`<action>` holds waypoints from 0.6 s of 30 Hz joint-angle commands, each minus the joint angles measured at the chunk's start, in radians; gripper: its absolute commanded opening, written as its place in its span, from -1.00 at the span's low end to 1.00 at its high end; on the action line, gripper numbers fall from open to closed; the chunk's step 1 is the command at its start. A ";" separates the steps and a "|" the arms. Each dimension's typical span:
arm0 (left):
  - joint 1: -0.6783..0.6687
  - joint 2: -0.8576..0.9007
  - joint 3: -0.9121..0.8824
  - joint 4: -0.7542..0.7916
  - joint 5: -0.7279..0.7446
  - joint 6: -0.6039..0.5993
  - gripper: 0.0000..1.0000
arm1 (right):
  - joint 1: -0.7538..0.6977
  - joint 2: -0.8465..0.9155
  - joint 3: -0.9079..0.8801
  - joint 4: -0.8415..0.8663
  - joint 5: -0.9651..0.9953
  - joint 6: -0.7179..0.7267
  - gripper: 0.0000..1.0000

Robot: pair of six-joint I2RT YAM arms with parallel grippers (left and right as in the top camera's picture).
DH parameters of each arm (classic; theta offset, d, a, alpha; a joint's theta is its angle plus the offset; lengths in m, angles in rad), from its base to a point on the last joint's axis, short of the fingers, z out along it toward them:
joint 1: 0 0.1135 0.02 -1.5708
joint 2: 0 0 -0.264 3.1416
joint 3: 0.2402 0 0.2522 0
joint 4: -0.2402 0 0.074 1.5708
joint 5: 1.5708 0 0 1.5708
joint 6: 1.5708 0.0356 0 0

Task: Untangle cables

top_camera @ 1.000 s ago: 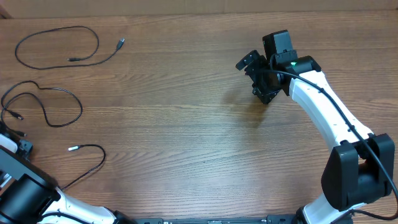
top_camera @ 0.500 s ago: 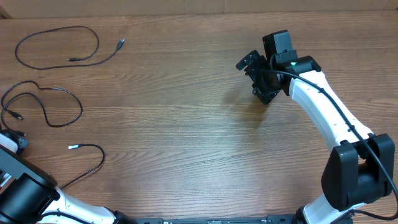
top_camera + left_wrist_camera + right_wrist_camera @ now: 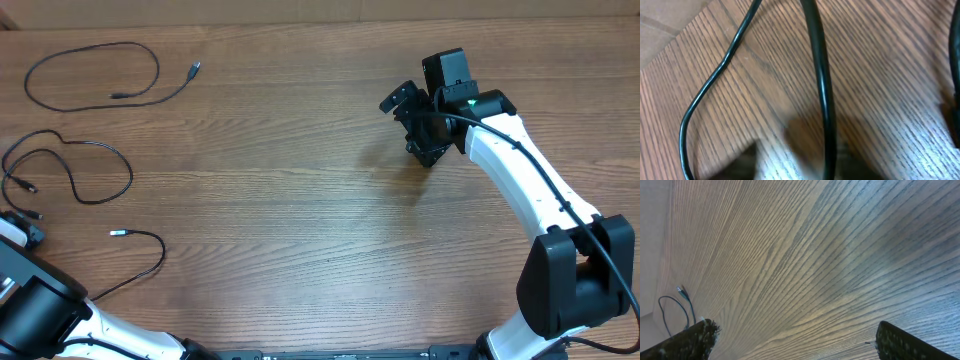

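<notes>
Three black cables lie apart on the left of the wooden table: a loop at the back, a wavy one in the middle, and a curved one with a silvery plug near the front. My left gripper sits at the far left edge beside the middle cable's end. The left wrist view shows black cable strands close up on the wood, and its fingers are not distinct. My right gripper hovers over bare wood at the back right, open, with nothing between its fingers.
The table's back edge meets a pale wall. In the right wrist view a cable with its plug tips shows far off at the lower left.
The left arm has drawn slightly toward the left edge, and the front cable's plug end has shifted a little. The right arm has not moved.
</notes>
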 commanded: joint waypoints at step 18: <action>-0.006 -0.273 0.134 -0.068 0.742 -0.555 0.99 | 0.005 -0.010 0.011 -0.017 -0.004 -0.011 1.00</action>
